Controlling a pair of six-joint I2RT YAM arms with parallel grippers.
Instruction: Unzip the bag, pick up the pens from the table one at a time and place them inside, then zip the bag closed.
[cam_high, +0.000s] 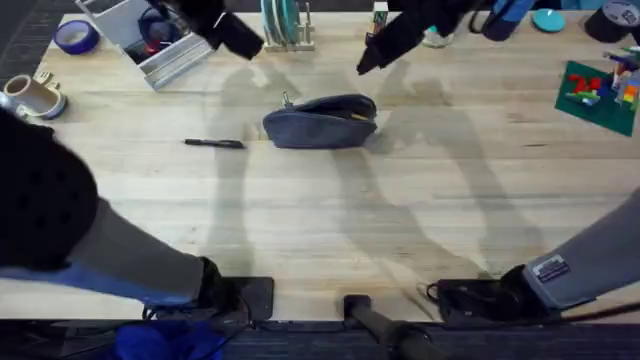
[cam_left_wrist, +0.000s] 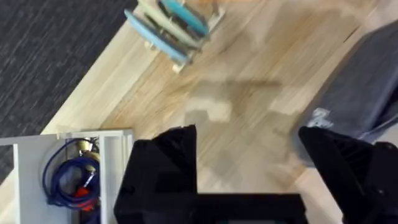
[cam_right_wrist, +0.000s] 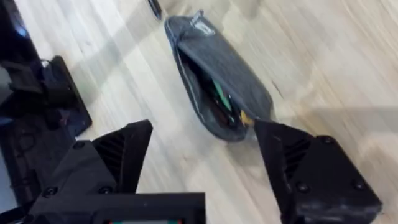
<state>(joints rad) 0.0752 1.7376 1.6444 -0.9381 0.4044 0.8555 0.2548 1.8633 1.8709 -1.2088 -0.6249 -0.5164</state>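
The blue-grey bag (cam_high: 320, 122) lies in the middle of the table (cam_high: 320, 220) with its zipper open. In the right wrist view the bag (cam_right_wrist: 231, 68) gapes, and green and yellow pen parts (cam_right_wrist: 225, 102) show inside. One black pen (cam_high: 213, 143) lies on the wood to the left of the bag. My left gripper (cam_high: 248, 42) hovers behind and left of the bag, open and empty (cam_left_wrist: 249, 140). My right gripper (cam_high: 368, 63) hangs behind the bag's right end, open with nothing in it (cam_right_wrist: 205, 134).
A white bin (cam_high: 150, 40) with blue cable, a rack of blue plates (cam_high: 283, 25) and a roll of blue tape (cam_high: 75, 37) stand along the far edge. A green brick plate (cam_high: 598, 95) is at the far right. A cup (cam_high: 30, 95) sits at the left edge.
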